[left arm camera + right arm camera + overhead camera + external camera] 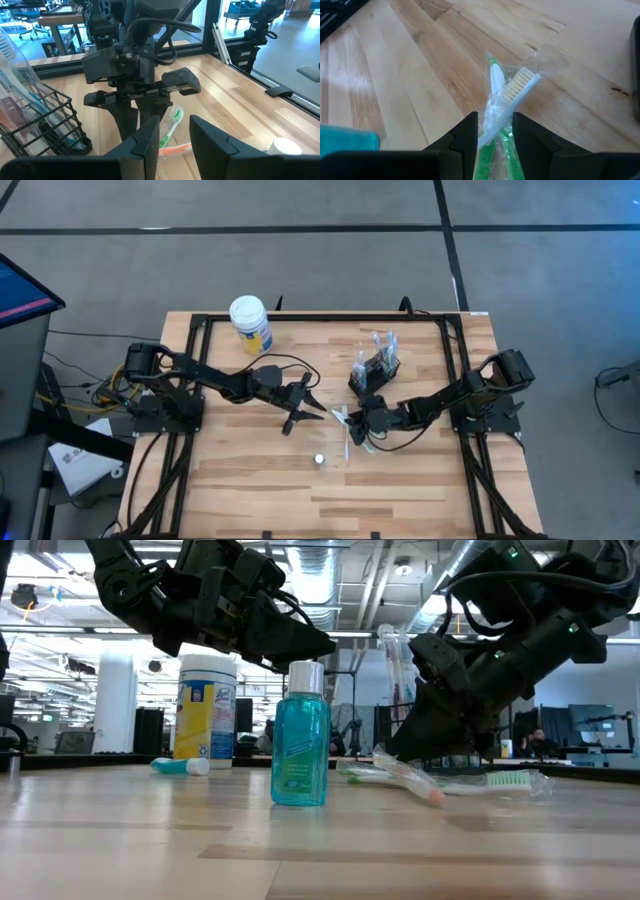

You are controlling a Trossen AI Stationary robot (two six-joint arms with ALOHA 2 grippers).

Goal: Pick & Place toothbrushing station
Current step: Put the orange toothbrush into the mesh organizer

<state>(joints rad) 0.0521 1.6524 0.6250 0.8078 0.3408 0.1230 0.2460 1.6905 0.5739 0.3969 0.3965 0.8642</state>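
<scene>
Your green toothbrush (492,107), in clear wrap, lies flat on the bench (420,480) just in front of the black mesh holder (376,366). Its long axis runs straight through the right gripper (495,131), whose jaws stand narrowly apart astride the handle. The left gripper (305,408) hangs farther off, jaws slightly parted and empty.

The high view looks straight down on the whole pale wooden slatted table (400,480) from well above. The low view sits at tabletop height, facing level across it, close to a clear teal plastic bottle (301,747). Each wrist view looks forward, close over the boards; both share the green-and-white toothbrush in clear wrapping (501,95) (170,127) with the low view.
</scene>
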